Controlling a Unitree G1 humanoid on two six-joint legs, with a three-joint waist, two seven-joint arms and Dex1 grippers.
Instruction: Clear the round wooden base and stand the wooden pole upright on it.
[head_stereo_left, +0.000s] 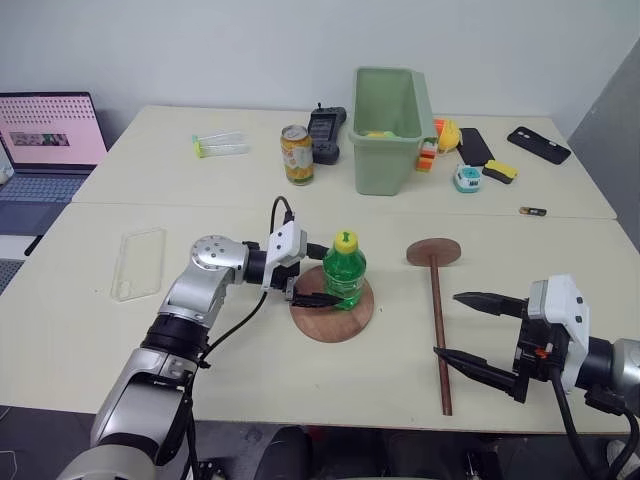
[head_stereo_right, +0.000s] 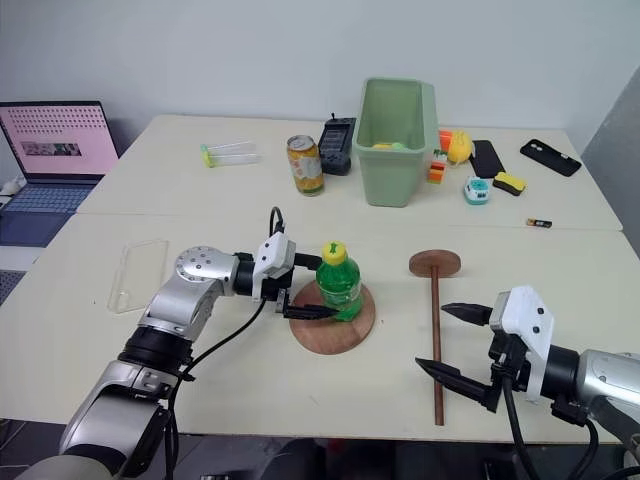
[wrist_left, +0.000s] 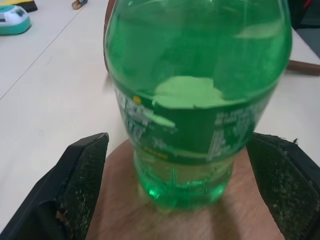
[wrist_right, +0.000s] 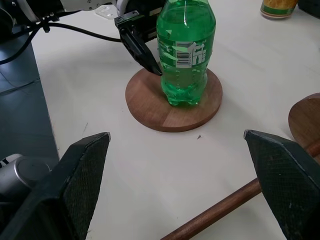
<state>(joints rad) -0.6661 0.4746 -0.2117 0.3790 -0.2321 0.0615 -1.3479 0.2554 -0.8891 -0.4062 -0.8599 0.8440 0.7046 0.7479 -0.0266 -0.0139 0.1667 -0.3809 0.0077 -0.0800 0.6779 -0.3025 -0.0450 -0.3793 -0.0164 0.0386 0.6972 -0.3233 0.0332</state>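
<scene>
Green plastic bottle (head_stereo_left: 344, 270) stands on flat round wooden base (head_stereo_left: 331, 311), left end effector (head_stereo_left: 316, 275) apart astride it, unclamped; wooden pole (head_stereo_left: 439, 327) lies flat rightward beside right end effector (head_stereo_left: 471, 331), apart, empty; clearing unfinished.

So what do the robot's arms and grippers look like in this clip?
Both arms are silver-grey metal with black joints and loose black cables. The left gripper and right gripper each have a white housing and two long, tapered black fingers. The right housing carries a small red mark, and the finger pads look finely textured.
</scene>
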